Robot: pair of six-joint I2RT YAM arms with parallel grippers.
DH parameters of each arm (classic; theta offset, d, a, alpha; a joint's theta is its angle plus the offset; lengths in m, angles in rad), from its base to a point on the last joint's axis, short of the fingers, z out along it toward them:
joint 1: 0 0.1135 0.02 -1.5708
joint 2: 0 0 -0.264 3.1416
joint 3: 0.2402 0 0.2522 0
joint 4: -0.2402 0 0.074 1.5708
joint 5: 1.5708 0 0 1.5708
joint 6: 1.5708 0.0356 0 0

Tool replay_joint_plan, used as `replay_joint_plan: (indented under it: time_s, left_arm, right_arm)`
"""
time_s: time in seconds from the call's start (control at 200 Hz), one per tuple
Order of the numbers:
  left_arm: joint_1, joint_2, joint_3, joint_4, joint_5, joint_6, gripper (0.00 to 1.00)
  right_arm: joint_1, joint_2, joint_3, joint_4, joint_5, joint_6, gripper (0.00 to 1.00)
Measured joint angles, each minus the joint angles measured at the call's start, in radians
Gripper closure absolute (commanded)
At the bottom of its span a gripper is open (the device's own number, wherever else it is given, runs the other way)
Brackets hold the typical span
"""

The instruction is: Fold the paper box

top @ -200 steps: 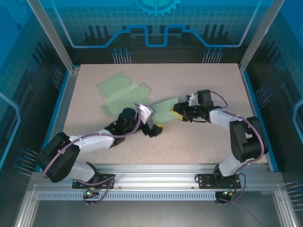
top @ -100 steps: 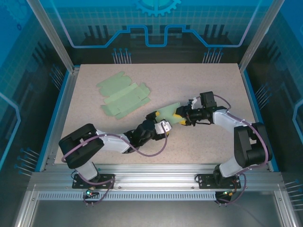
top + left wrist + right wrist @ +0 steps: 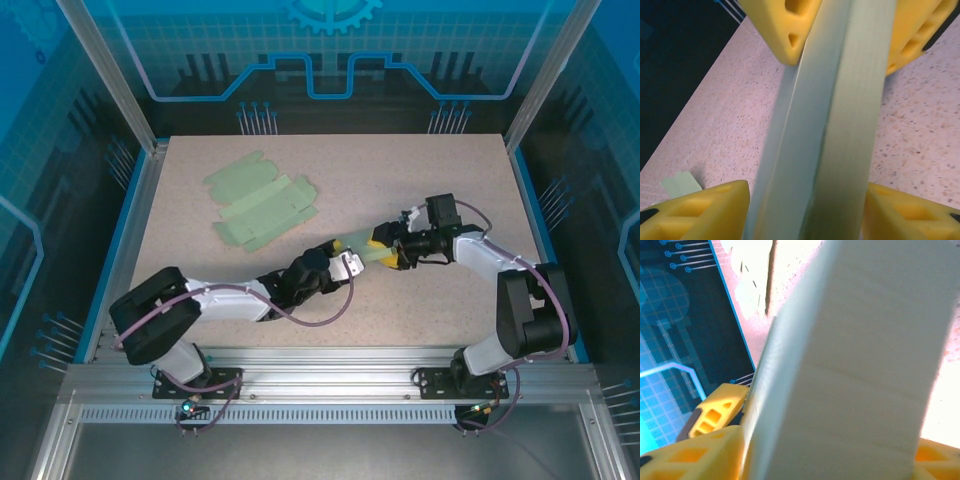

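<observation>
Having swung in from beside the spare blank, the left end effector is now pinching one end of the half-folded paper box at the middle of the table, yellow fingers pressing both faces. The right end effector is straddling the opposite end; whether it is gripping cannot be told. The two-ended hold is likely steadying the strip for creasing.

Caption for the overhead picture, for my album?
Left end effector and right end effector flank folded green paper; flat blank lies beyond.
</observation>
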Motion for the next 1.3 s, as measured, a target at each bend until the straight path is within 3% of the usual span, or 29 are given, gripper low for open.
replay_joint_plan:
  time_s: [0.19,0.3,0.385,0.585,0.775,1.116,1.166,1.241,1.301]
  left_arm:
    - [0.046,-0.050,0.099,-0.249,0.165,-0.075,0.43]
    - [0.098,-0.050,0.171,-0.413,0.274,-0.103,0.53]
    - [0.139,-0.045,0.198,-0.487,0.332,-0.126,0.53]
    - [0.161,-0.021,0.218,-0.541,0.397,-0.140,0.52]
    - [0.177,0.023,0.253,-0.579,0.430,-0.163,0.73]
    - [0.188,0.044,0.273,-0.583,0.429,-0.171,0.73]
    - [0.188,0.044,0.268,-0.575,0.429,-0.171,0.62]
    - [0.187,0.044,0.261,-0.575,0.429,-0.168,0.24]
    - [0.183,0.044,0.251,-0.575,0.432,-0.168,0.12]
  right_arm:
    - [-0.061,-0.077,0.000,-0.064,0.027,-0.038,0.09]
    - [-0.120,-0.173,0.004,-0.110,0.066,-0.079,0.06]
    - [-0.151,-0.249,0.016,-0.150,0.113,-0.117,0.06]
    - [-0.158,-0.344,0.028,-0.214,0.201,-0.205,0.07]
    - [-0.158,-0.336,0.028,-0.252,0.261,-0.249,0.09]
    - [-0.158,-0.323,-0.027,-0.274,0.331,-0.282,0.08]
    - [-0.158,-0.315,-0.046,-0.262,0.323,-0.282,0.08]
    - [-0.158,-0.285,-0.075,-0.230,0.298,-0.274,0.07]
    - [-0.157,-0.251,-0.097,-0.203,0.278,-0.266,0.07]
